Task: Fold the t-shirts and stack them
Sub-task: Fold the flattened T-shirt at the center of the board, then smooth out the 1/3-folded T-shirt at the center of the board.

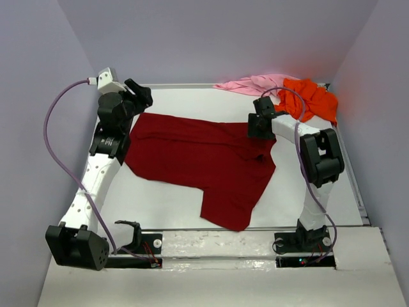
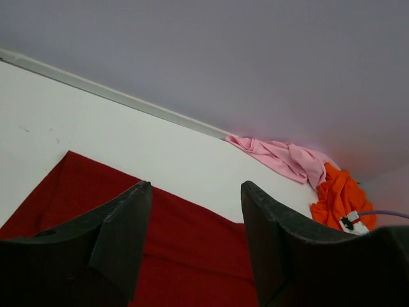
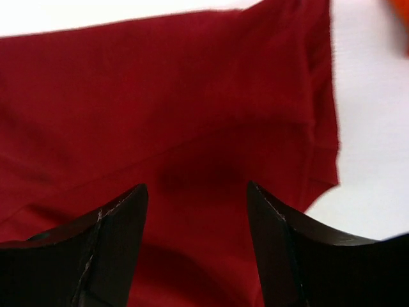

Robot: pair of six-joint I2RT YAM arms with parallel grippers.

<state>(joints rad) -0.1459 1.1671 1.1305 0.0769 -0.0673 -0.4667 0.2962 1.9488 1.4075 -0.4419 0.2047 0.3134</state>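
top view: we find the crimson t-shirt spread flat at the centre of the tabletop, its far edge running from upper left towards right of centre. the left fingers stand apart, empty, by its upper-left corner; the right fingers, likewise apart and empty, hang over its right end. we judge each arm nearest its own corner. the pink t-shirt and orange t-shirt lie heaped at upper right.
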